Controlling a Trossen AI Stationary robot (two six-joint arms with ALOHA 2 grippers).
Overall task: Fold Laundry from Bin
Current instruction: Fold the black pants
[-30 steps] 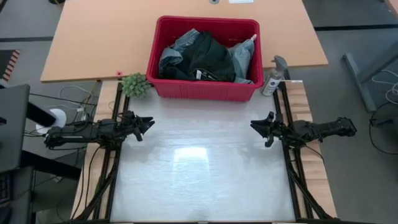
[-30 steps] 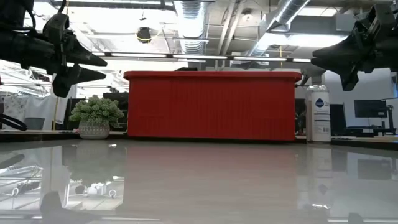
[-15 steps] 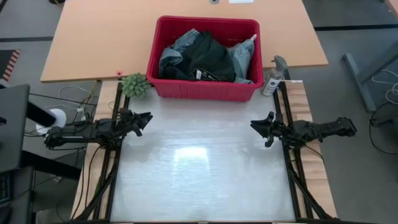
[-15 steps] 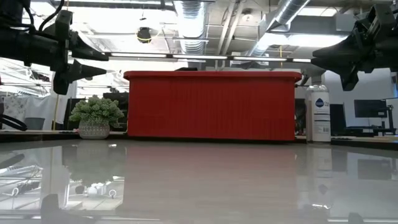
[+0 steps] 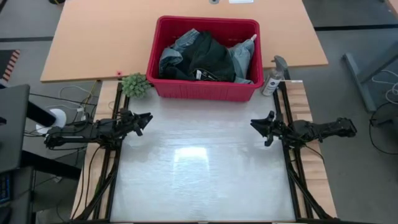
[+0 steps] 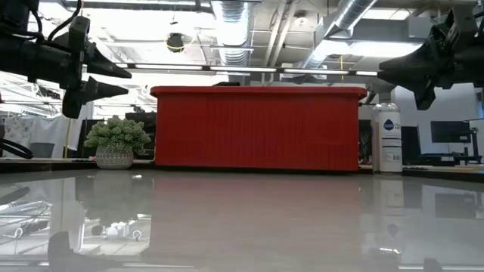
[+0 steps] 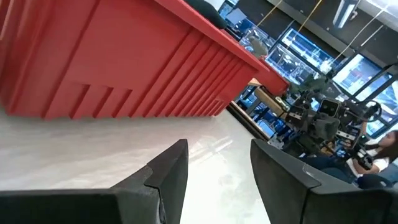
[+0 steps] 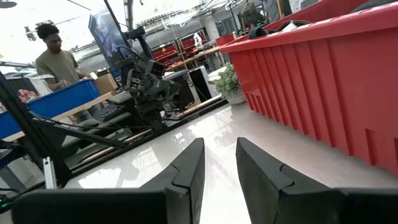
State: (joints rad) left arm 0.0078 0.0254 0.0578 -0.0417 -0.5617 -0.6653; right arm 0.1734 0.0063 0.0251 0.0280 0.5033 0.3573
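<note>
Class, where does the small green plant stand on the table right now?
In the high view the plant stands at the left, just beside the red bin's near left corner, beyond the left hand.

One camera hangs overhead, looking straight down on the whole glossy white table [image 5: 199, 168] and the red slotted plastic bin [image 5: 205, 87]. A second sits at tabletop level, facing that bin's long wall [image 6: 257, 128] and the workshop behind. Each wrist camera looks past its own dark fingers, close to the same bin wall [image 7: 106, 68] [image 8: 323, 81].
</note>
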